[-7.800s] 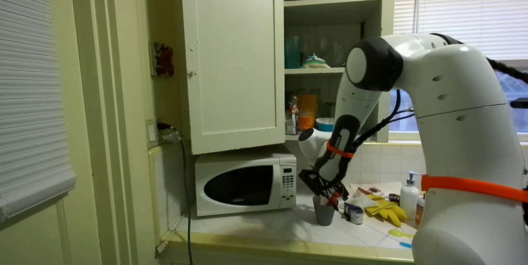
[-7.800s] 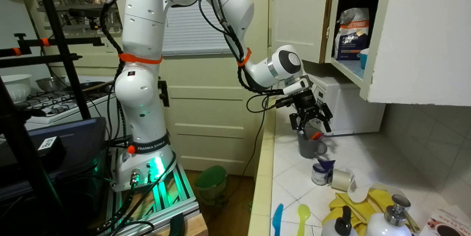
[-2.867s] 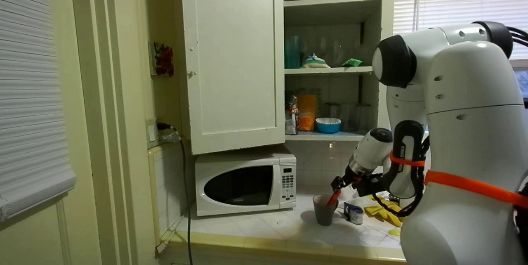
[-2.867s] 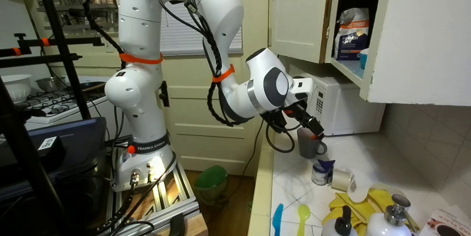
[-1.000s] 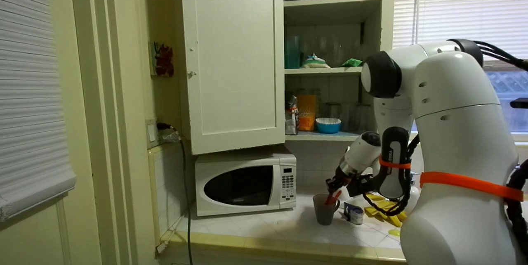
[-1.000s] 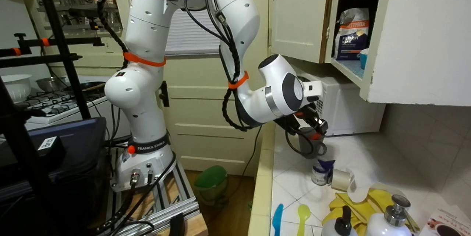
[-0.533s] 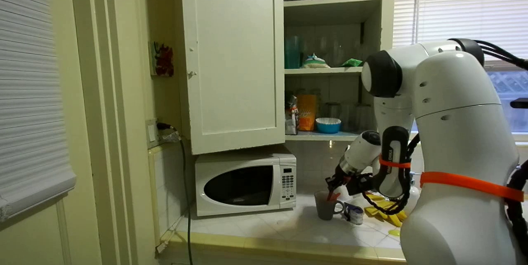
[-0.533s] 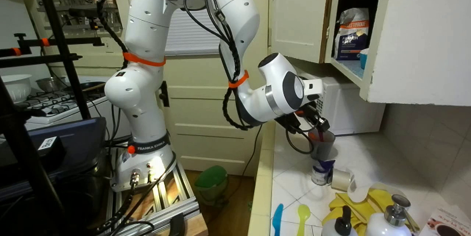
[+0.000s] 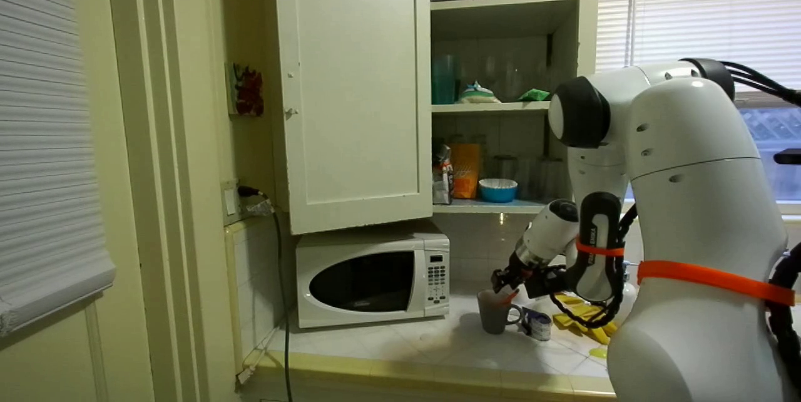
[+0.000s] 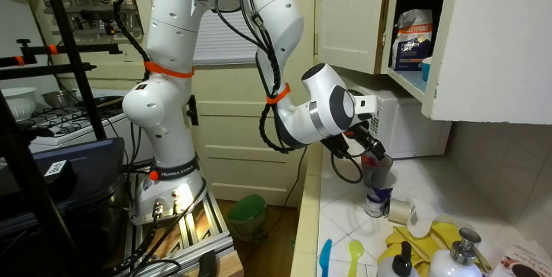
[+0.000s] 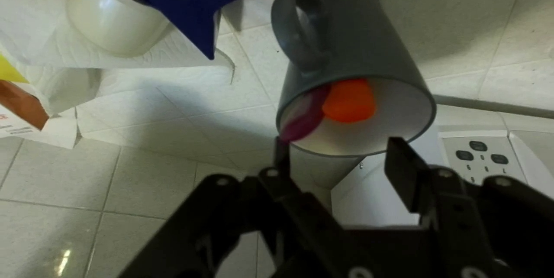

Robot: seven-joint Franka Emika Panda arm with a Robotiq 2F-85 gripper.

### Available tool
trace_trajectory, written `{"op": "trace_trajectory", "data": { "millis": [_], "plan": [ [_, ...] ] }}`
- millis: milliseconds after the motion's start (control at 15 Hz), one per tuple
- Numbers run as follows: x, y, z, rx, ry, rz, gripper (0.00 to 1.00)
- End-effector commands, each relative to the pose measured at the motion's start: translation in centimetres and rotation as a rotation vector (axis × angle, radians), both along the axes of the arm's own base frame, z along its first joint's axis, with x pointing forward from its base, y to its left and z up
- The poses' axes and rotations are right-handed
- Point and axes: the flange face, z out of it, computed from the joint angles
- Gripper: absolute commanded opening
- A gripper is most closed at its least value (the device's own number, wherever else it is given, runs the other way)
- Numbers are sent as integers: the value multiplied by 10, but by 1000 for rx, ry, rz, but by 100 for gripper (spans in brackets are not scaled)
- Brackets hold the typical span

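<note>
My gripper [image 11: 339, 154] is spread at the mouth of the grey mug [image 11: 363, 44]; wrist-view 8 o'clock fingertip [image 11: 283, 159] could snag the purple piece [image 11: 306, 120] and tip the mug if I retract.

A tiled counter [image 10: 343, 214] carries a gray mug [image 9: 494, 319], white microwave [image 9: 369, 280], blue knife [image 10: 325, 258] and green spoon [image 10: 355, 251].

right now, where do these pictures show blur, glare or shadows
Wrist view: the gripper is dark and blurred, the orange item in the mug has soft edges, and glare marks the tiles; in an exterior view, a shadow darkens the counter beside the mug; in an exterior view, a bright patch whitens part of the robot base.
</note>
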Motion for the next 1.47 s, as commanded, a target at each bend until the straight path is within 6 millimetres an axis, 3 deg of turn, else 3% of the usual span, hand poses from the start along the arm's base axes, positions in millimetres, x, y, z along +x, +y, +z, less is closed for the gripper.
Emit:
{"op": "trace_trajectory", "data": {
  "millis": [0, 133, 533, 667, 733, 1133, 1400],
  "plan": [
    [-8, 2, -1, 14, 20, -34, 92],
    [-10, 3, -1, 21, 23, -40, 100],
    [-28, 9, -11, 28, 80, -7, 99],
    [-27, 5, -12, 12, 90, -1, 81],
    [-25, 3, -10, 0, 90, -1, 79],
    [-11, -10, -1, -65, 78, 17, 100],
    [-7, -8, -4, -70, 87, 43, 89]
  ]
}}
